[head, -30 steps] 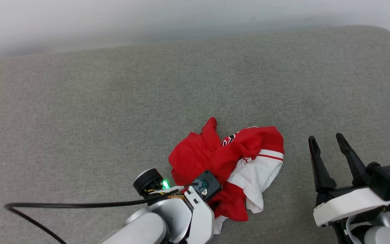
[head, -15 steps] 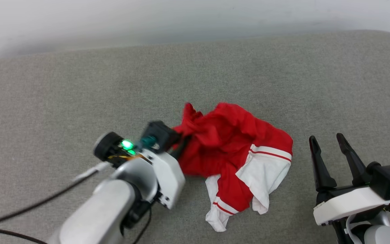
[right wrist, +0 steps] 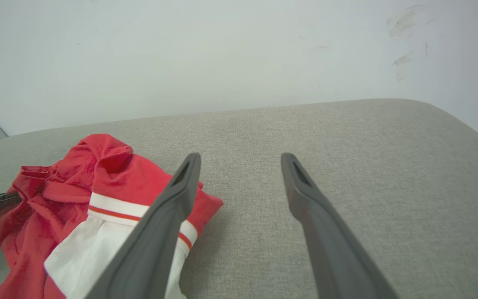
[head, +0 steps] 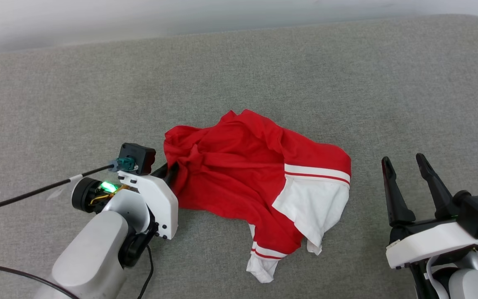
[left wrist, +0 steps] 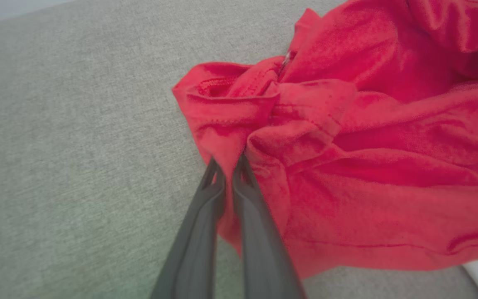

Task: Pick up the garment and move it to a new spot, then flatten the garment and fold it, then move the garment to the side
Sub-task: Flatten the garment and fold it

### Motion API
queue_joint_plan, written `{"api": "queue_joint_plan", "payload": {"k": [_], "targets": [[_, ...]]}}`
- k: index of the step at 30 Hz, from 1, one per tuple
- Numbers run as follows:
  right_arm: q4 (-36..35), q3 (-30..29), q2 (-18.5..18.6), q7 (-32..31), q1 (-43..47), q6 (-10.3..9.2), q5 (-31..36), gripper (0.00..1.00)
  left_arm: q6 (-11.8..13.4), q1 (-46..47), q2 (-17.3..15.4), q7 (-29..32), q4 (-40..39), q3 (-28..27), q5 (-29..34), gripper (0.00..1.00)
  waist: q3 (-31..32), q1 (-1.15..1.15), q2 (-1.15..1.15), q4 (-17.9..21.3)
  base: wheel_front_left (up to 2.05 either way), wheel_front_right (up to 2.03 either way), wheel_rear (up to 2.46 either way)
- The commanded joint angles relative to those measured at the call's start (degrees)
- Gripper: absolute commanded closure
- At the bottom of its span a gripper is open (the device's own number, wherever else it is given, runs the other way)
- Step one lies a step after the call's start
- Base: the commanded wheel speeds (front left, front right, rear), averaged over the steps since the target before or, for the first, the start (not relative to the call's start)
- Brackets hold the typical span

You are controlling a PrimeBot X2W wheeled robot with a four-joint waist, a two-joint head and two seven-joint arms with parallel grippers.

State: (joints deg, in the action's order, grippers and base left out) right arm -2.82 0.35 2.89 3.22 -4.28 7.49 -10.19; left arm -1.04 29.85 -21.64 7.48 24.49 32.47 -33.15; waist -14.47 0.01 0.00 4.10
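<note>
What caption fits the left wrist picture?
Left gripper shut on a fold of the crumpled red garment, on the grey cushion.

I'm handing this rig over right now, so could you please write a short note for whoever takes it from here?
Left gripper: shut on a bunched red edge of the garment.
Right gripper: open, holding nothing, right of the garment, apart from it.
Garment: crumpled on the grey cushion, one white sleeve on top.
Done: grasp made.
Left: move it to a new spot, flatten, fold, move aside.
</note>
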Motion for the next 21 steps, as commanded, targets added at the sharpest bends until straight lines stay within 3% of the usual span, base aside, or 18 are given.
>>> {"api": "queue_joint_plan", "payload": {"k": [1,2,3,8,13,21], "targets": [[0.05,-0.22,-0.02,0.33,-0.68,0.0,0.13,0.0,-0.43,0.89,0.44,-1.15,1.23,0.04,-0.12,0.45,0.19,-0.01,0.0,0.0,0.0,0.0,0.0],[0.05,-0.22,-0.02,0.33,-0.68,0.0,0.13,0.0,-0.43,0.89,0.44,-1.15,1.23,0.04,-0.12,0.45,0.19,-0.01,0.0,0.0,0.0,0.0,0.0],[0.07,-0.34,-0.02,0.45,-0.6,0.0,0.25,0.0,-0.64,0.85,0.81,-2.35,1.73,0.04,-0.05,0.0,0.46,-0.01,0.0,0.0,0.0,0.0,0.0],[-0.11,-0.57,-0.02,0.55,0.29,0.0,0.77,0.0,0.53,-1.04,1.74,-10.68,1.84,-0.24,1.9,0.0,2.91,-0.01,0.0,-0.34,0.0,0.0,0.0],[-0.51,-1.15,-0.02,-0.3,1.47,0.0,1.24,0.0,3.4,-3.86,2.02,-17.52,-1.45,-0.72,3.84,0.0,6.08,-0.01,0.0,-1.24,0.0,0.0,0.0],[-1.3,-0.82,-0.02,-3.17,4.41,0.0,2.27,0.0,9.36,-11.89,1.19,-21.73,-12.17,-5.14,3.0,0.0,10.78,-0.01,0.0,-2.28,0.0,0.0,0.0]]}}
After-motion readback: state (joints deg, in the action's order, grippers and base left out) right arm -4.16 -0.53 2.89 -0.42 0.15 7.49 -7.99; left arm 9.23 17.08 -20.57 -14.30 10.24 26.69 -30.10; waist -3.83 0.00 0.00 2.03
